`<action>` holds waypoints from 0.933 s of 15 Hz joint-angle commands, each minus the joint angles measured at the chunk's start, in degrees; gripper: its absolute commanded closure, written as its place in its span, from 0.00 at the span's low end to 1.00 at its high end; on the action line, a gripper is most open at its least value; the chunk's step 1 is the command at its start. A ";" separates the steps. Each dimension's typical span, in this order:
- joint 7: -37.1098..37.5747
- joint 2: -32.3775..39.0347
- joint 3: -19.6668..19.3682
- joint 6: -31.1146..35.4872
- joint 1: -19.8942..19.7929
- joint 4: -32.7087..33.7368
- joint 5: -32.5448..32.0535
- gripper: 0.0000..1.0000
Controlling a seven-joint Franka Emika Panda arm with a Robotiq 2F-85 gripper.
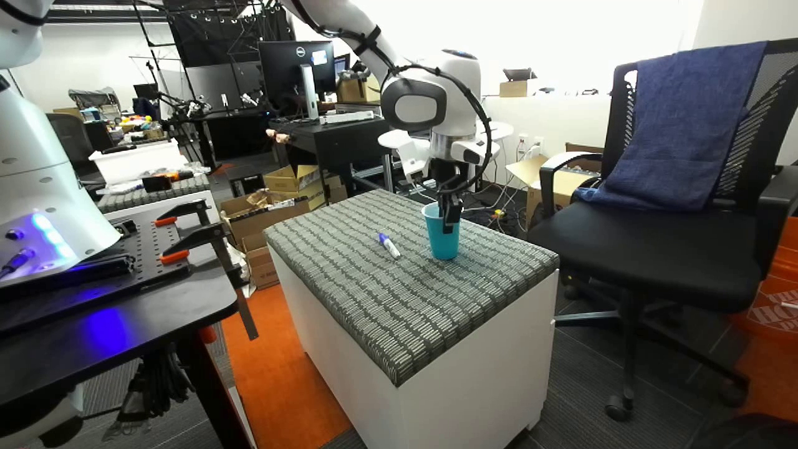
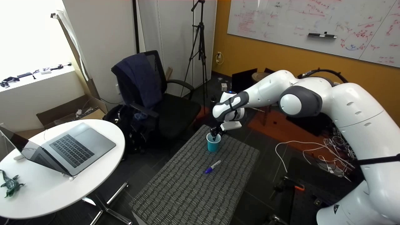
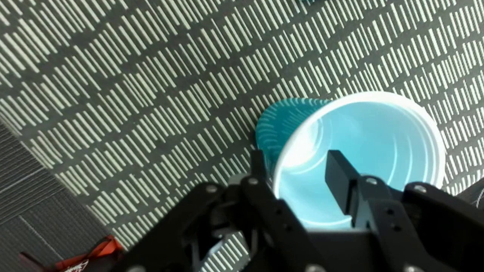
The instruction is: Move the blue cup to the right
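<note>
The hand (image 3: 297,170) has its two fingers (image 3: 340,177) apart, astride the wall of the one blue cup (image 1: 443,243): one finger inside, clear of the wall, and one outside. The cup stands upright on the counter (image 1: 349,268), directly under the hand. One marker (image 2: 213,167) lies on the same counter, near the hand and apart from the cup. One chair (image 1: 642,255), one blue cloth (image 1: 686,118) over its back, stands beyond the hand, on the side away from the arm's base (image 1: 56,181).
</note>
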 commanded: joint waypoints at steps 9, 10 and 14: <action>-1.19 -8.90 0.47 -0.95 0.42 -8.71 -0.07 0.00; -1.72 -10.44 0.60 -0.89 0.30 -10.27 -0.02 0.00; -4.29 -17.89 0.51 -0.56 0.46 -17.30 -0.27 0.00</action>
